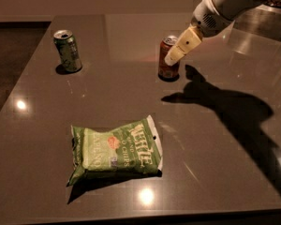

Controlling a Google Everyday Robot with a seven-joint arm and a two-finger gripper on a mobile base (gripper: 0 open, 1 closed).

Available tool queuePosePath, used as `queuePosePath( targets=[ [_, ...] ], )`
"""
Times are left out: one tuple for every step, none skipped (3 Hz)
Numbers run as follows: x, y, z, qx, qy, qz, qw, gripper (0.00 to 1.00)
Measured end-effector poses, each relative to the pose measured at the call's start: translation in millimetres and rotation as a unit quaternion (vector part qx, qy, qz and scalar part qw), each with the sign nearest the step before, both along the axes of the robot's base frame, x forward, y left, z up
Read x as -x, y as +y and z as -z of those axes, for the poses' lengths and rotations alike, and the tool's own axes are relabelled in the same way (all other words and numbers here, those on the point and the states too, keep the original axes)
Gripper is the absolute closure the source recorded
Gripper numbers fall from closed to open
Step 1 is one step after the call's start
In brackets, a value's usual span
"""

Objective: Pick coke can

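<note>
Pincer hangs at the coke can's upper right, overlapping its top (spread or pressed together, I cannot tell). That can stands upright mid-bench, with the green can well to its left and the chip bag toward the front edge.

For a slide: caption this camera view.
Gripper hovers at the coke can on a dark table; green can and chip bag apart.
</note>
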State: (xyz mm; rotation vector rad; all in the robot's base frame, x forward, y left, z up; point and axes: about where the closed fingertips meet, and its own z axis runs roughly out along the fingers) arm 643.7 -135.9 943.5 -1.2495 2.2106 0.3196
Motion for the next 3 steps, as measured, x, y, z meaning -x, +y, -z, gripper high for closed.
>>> queuePosePath(
  targets=[
    [-8.1, 16.1, 5.2, -0.02, 0.008, -0.017, 0.9996, 0.0],
    [-10.9, 26.1, 12.5, -0.029, 0.016, -0.029, 0.999, 0.0],
    [-11.3, 26.8, 13.1, -0.03, 0.017, -0.03, 0.999, 0.0]
  ],
)
